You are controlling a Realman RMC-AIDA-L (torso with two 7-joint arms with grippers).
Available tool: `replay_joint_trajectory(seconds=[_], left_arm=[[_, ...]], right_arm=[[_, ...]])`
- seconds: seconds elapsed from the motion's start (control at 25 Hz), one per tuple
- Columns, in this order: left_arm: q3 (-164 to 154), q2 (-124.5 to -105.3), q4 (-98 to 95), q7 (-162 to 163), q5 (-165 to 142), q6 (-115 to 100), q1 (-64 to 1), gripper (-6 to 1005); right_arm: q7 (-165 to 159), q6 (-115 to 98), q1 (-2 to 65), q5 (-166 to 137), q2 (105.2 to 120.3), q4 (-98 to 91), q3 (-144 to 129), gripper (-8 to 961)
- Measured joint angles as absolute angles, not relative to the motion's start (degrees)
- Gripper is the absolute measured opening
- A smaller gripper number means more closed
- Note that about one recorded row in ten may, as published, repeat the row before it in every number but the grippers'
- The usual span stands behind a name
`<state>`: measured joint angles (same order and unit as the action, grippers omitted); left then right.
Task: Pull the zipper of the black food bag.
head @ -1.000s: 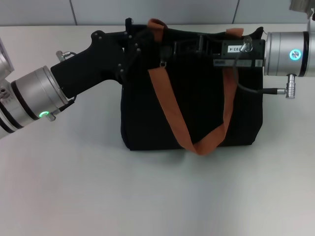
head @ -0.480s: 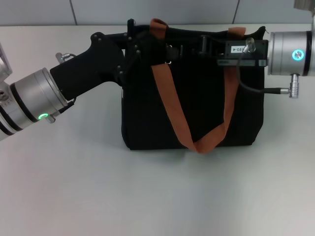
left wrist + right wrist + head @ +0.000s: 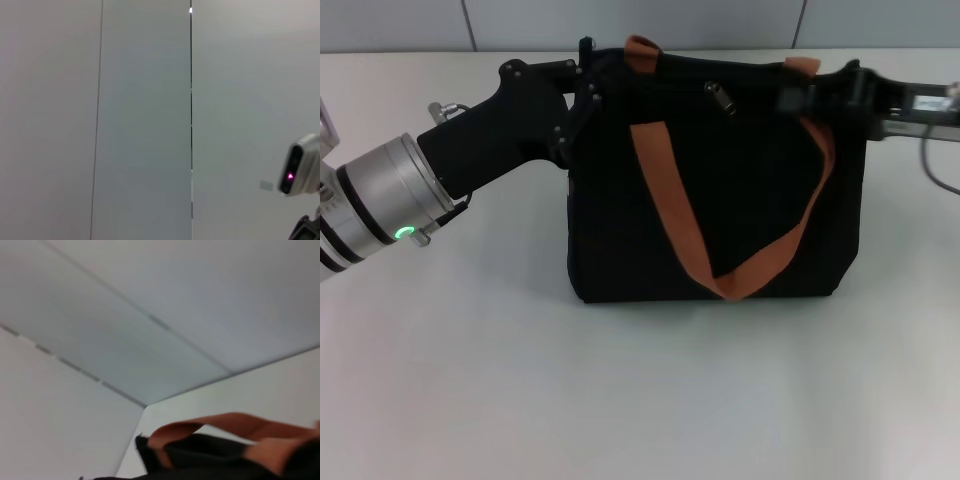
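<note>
On the white table (image 3: pixel 520 400), boxy black food bag (image 3: pixel 720 200), silver zipper (image 3: pixel 723 98); fingers' state unclear.

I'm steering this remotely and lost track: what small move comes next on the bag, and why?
Probably bring the right gripper back to the zipper and grip it. The pull tab hangs free near mid-top of the black food bag, while the left gripper sits at the bag's left top corner.

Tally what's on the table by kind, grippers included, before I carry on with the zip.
Bags: 1, the black food bag
Orange straps: 2, front strap, back strap
Zipper pulls: 1, the zipper
Grippers: 2, left gripper, right gripper
Total: 6
</note>
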<state>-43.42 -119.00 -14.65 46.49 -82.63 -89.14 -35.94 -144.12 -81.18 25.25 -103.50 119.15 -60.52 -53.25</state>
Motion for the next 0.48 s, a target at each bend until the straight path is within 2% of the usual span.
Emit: replay_joint_trajectory(seconds=[0.2,0.48], left_arm=[[-43.35,-118.95,-14.63,46.55,-82.26,-88.96,-35.90,33],[-43.32,-118.91,-14.36,46.63,-81.89,-88.87,-35.82,33]], right_arm=[[-144.40,-83.90,20.73,-102.30,119.16,-64.44,-49.78,1],[-136.79,-90.20,21.49,-93.97,118.92,-62.39,-48.31,14]])
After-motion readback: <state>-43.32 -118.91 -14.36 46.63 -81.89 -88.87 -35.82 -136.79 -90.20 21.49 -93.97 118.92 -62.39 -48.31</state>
